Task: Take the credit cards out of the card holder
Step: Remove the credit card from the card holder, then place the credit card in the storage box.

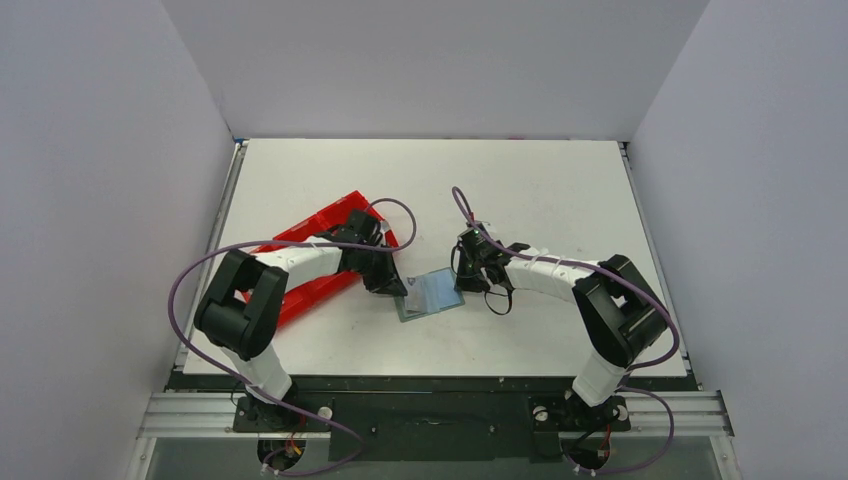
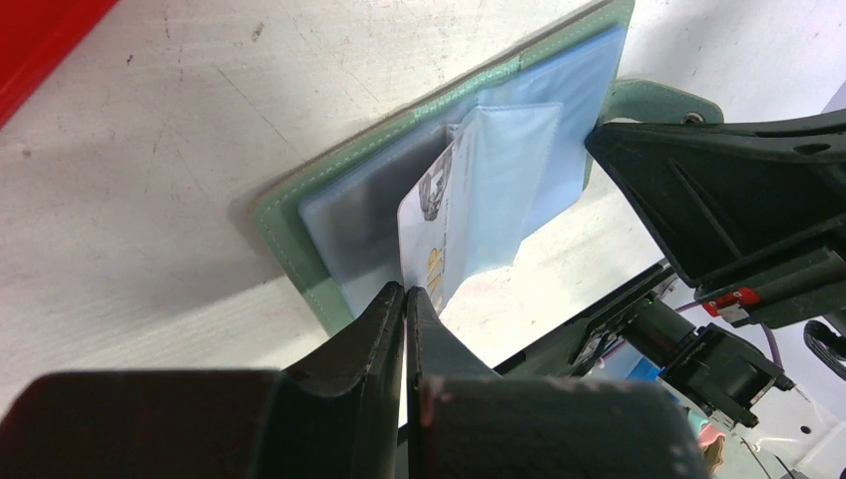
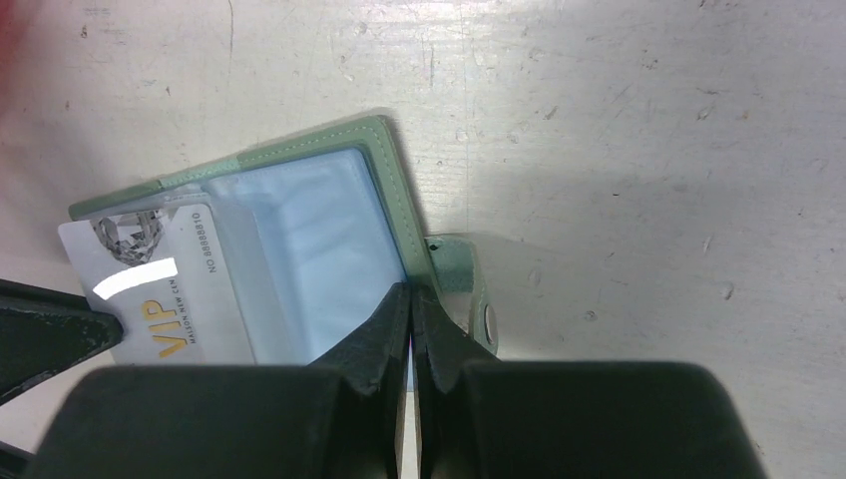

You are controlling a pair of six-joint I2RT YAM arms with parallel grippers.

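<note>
Pinching a card (image 2: 424, 230) half out of the holder (image 2: 274, 215), the left gripper (image 2: 406, 294) holds it; the right gripper (image 3: 411, 299) (closed) pins the holder; none free yet.

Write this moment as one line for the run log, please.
left gripper: shut on credit card, card partly out of sleeve | right gripper: shut, tips on edge of open card holder by its tab

The card holder (image 3: 394, 190) looks like matt grey-green leatherette with stitched edges. Its inner sleeves (image 3: 309, 239) are glossy translucent plastic. The credit card (image 3: 170, 299) sticking out of it is shiny plastic. Beneath it, the table (image 3: 619, 150) is matt white and scuffed.
</note>
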